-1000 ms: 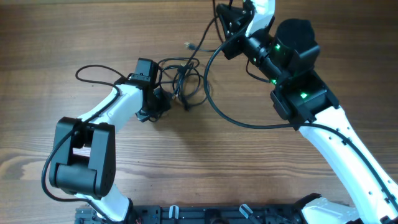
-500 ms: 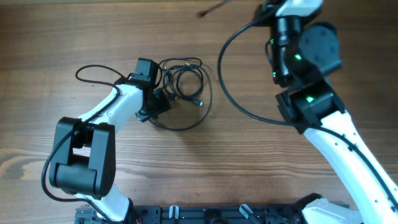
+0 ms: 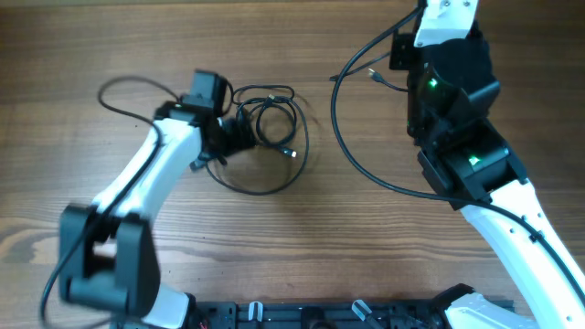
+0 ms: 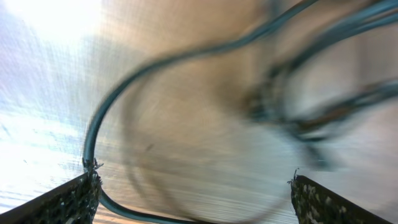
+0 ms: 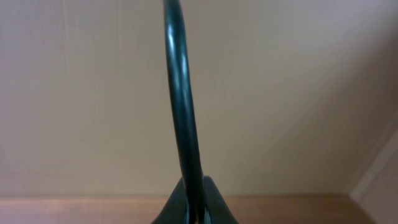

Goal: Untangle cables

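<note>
The cables [image 3: 267,121] lie as a small black tangle left of the table's middle, with one wide loop [image 3: 265,187] trailing toward the front. My left gripper [image 3: 233,137] sits at the tangle's left edge. In the left wrist view it is open [image 4: 196,190], with blurred cable strands [image 4: 298,106] ahead and one strand [image 4: 93,143] by its left finger. My right gripper [image 3: 402,55] is at the back right, shut [image 5: 193,202] on a single black cable [image 5: 180,93]. That cable's plug end [image 3: 373,75] sticks out to the left.
A thicker black arm wire [image 3: 352,146] hangs in a big arc from the right arm across the table's middle right. Another arm wire [image 3: 119,87] loops beside the left arm. The wooden table [image 3: 302,247] carries all of this.
My right gripper has swung right and back, taking one cable out of the tangle. The remaining tangle has settled into a looser loop. My left arm has shifted slightly up.
</note>
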Robot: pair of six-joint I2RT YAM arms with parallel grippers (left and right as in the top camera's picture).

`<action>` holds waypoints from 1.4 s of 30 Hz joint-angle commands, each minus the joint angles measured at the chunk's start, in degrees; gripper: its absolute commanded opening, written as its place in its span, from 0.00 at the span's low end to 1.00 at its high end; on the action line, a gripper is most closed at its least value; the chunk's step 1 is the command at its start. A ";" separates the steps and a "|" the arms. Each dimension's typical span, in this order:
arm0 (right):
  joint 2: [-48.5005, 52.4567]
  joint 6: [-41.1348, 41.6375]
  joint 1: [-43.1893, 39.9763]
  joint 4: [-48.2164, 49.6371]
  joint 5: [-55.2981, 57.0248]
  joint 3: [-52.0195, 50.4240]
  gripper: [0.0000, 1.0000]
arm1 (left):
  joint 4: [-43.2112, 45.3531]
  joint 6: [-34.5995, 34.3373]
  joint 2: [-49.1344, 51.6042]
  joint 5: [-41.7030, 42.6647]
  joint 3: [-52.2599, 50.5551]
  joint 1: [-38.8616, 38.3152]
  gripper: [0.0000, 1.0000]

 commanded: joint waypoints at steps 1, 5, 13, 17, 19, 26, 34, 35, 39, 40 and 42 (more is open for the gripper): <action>-0.28 1.99 -0.37 -3.21 -2.71 0.44 0.04 | -2.47 4.04 -10.16 4.24 4.98 0.04 1.00; -0.33 3.54 -3.50 -7.72 -9.97 0.44 0.04 | -5.64 6.23 -16.39 10.56 4.98 0.04 1.00; 0.07 15.37 -27.85 -10.19 -40.00 0.85 0.04 | -9.42 6.05 -23.56 12.66 4.98 0.04 1.00; 3.28 23.93 -42.97 -6.27 -55.21 2.14 0.04 | -10.71 6.01 -23.04 12.79 4.98 0.04 1.00; 5.62 29.11 -49.35 -1.86 -59.74 2.14 0.04 | -11.41 5.99 -22.77 12.81 4.98 0.04 1.00; 17.44 38.84 -63.76 7.15 -61.00 2.14 0.04 | -13.11 5.97 -22.21 13.00 4.98 -0.11 1.00; 29.24 38.01 -76.70 1.70 -59.30 1.97 0.04 | -13.68 5.73 -22.21 13.00 4.98 -0.11 1.00; 29.81 36.87 -77.13 1.57 -58.62 1.97 0.04 | -13.66 5.73 -22.21 13.00 4.98 -0.11 1.00; 30.18 35.58 -77.46 0.55 -52.06 1.99 0.17 | -13.70 4.46 -22.21 13.22 4.98 -0.13 1.00; 30.18 35.63 -77.42 0.52 -51.49 1.99 0.20 | -13.68 4.46 -22.21 13.53 4.98 -0.13 1.00; 30.18 35.60 -77.44 0.00 -50.03 1.99 0.49 | -13.81 4.48 -22.21 13.68 4.98 -0.13 1.00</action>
